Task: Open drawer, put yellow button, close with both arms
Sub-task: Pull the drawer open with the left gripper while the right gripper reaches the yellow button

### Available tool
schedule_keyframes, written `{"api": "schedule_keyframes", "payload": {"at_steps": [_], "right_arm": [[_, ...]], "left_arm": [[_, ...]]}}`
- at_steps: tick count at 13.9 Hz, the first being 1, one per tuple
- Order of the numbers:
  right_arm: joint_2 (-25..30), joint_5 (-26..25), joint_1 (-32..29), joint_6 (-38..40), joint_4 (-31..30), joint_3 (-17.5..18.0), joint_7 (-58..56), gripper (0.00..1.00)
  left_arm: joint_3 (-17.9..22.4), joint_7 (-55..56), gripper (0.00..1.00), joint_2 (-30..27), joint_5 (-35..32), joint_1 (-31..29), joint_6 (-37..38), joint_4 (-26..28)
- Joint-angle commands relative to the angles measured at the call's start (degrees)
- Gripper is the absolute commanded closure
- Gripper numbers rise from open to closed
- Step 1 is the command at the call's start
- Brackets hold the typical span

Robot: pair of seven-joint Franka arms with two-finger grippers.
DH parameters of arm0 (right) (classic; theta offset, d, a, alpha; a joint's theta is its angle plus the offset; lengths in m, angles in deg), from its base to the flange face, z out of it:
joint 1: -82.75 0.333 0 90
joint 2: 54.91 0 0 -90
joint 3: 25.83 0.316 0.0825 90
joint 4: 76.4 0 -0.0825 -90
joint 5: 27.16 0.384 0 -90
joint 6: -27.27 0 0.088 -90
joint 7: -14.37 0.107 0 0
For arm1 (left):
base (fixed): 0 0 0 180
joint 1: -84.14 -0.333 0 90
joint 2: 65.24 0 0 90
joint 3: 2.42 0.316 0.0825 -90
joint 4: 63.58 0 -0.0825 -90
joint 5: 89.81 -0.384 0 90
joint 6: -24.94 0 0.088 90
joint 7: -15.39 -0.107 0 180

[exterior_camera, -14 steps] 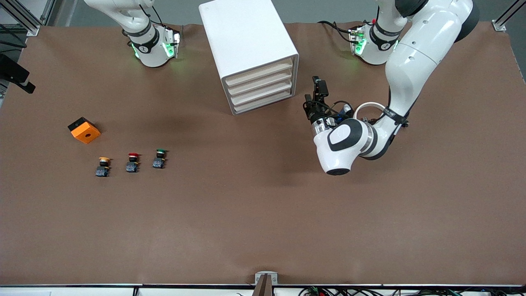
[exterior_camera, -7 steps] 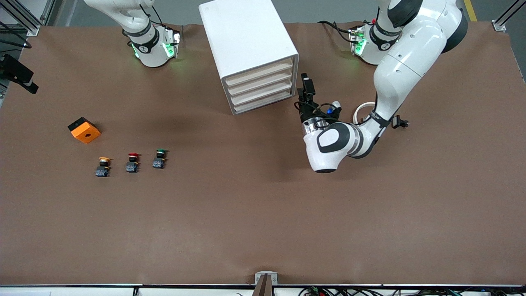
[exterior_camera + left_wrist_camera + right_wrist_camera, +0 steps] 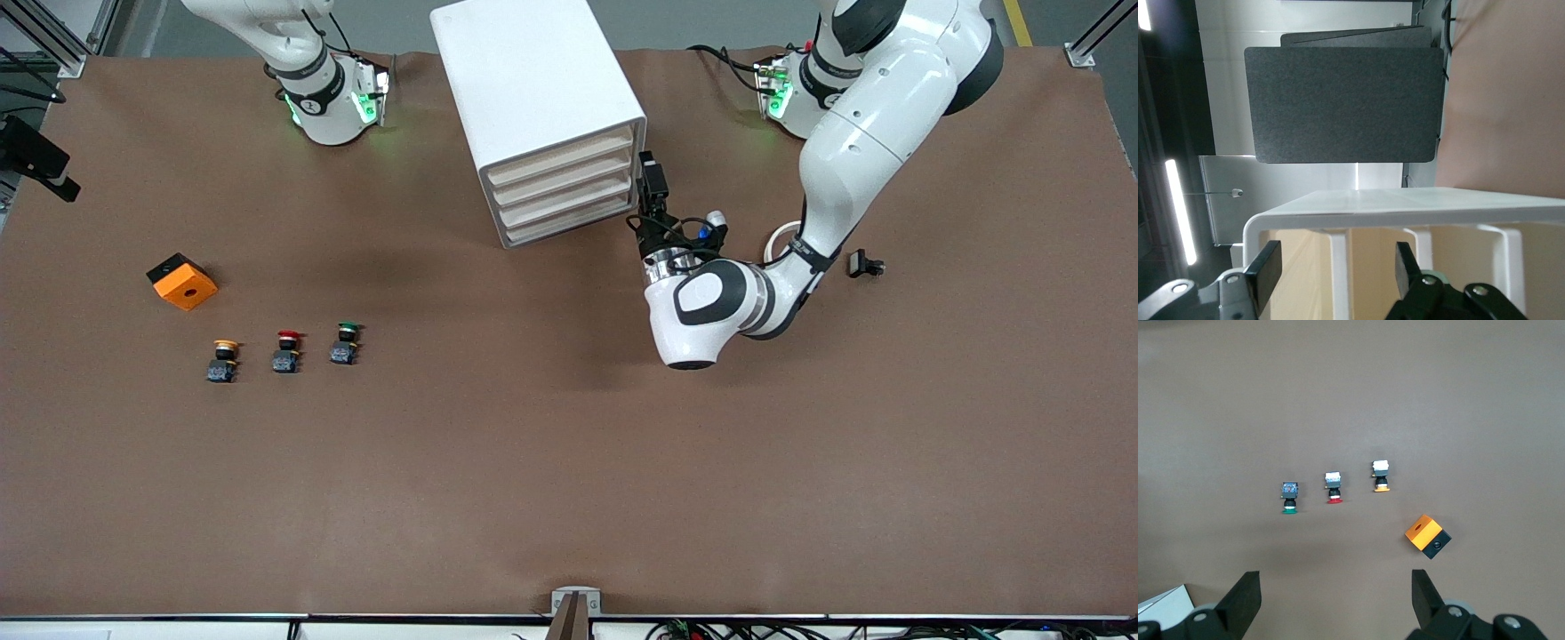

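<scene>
The white cabinet [image 3: 533, 89] stands between the arm bases, with all four beige drawer fronts shut. The drawer [image 3: 562, 156] is the highest one and also shows in the left wrist view [image 3: 1305, 273]. My left gripper [image 3: 652, 178] is open, level with the drawer fronts at the cabinet's corner toward the left arm's end, and holds nothing [image 3: 1338, 267]. The yellow button [image 3: 222, 359] stands toward the right arm's end, beside the red button [image 3: 286, 350] and the green button [image 3: 345, 343]. My right gripper [image 3: 1335, 600] is open and empty, high over the table with the yellow button [image 3: 1381, 479] far below it.
An orange and black block [image 3: 182, 281] lies farther from the front camera than the buttons and shows in the right wrist view [image 3: 1428, 535]. A small black part [image 3: 865, 264] and a white ring [image 3: 787, 238] lie by the left arm's elbow.
My left gripper has moved toward the cabinet and now sits at the drawer fronts' corner. The left arm's elbow has shifted and uncovered the small black part. The buttons have not moved.
</scene>
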Motion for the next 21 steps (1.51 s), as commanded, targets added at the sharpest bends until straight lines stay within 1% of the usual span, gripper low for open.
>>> {"api": "schedule_keyframes", "payload": {"at_steps": [1,4,5,7,9,11,12,14,15,16,17,18,19,21], "right_arm": [[-1.8,-1.0,-0.1,0.7,0.5,0.1,0.6,0.0],[-11.5,-0.4,-0.6,0.1,1.6,0.0,-0.3,0.0],[-11.6,-1.0,-0.7,-0.5,1.9,-0.1,-0.4,0.0],[-13.5,-1.2,-1.1,-1.0,2.0,-0.2,-0.4,0.0],[-13.8,-1.1,-0.6,-1.5,1.9,-0.2,0.2,0.0],[-14.0,-1.1,-0.5,-2.0,-0.1,-0.2,0.6,0.0],[-13.8,-1.1,-1.0,-4.7,-2.4,-0.2,0.6,0.0],[-13.9,-0.5,-4.3,-9.9,-7.8,-0.2,-0.3,0.0],[-13.8,-0.5,-4.7,-13.2,-10.7,-0.2,-0.3,0.0],[-13.6,-0.5,-5.8,-16.4,-14.2,-0.2,-0.3,0.0],[-13.7,-0.5,-7.4,-20.5,-17.2,-0.2,-0.4,0.0],[-14.1,-0.6,-8.2,-25.2,-20.2,-0.2,-0.9,0.0],[-14.6,-0.8,-8.5,-30.8,-23.5,-0.2,-1.3,0.0],[-16.3,-0.8,-8.6,-36.5,-26.3,-0.2,-2.9,0.0]], "left_arm": [[-0.2,1.4,0.24,0.4,2.2,1.7,1.1,-3.0],[-0.1,1.0,0.24,0.6,2.4,2.8,0.7,-3.5],[-0.1,0.9,0.24,0.6,2.5,3.4,0.2,-3.5],[-0.1,0.9,0.24,0.8,2.4,4.1,-1.8,-3.9],[-0.1,0.9,0.24,1.4,2.4,4.8,-2.6,-4.5],[0.0,0.5,0.24,1.4,2.4,6.5,-3.6,-4.7],[0.0,0.5,0.26,1.4,2.4,7.0,-4.0,-4.7],[0.0,0.6,0.46,1.4,2.4,7.8,-4.1,-4.7],[0.0,0.6,0.54,1.4,2.5,8.2,-4.1,-4.6],[0.1,0.7,0.64,1.5,2.4,8.4,-4.1,-4.6],[0.1,0.7,0.75,1.5,2.3,8.5,-4.1,-4.6],[0.1,0.7,0.82,1.8,2.3,8.5,-4.1,-4.6],[0.2,0.7,0.85,1.9,2.3,8.5,-4.1,-4.6],[0.3,0.7,0.85,2.0,2.0,8.5,-4.2,-4.8]]}}
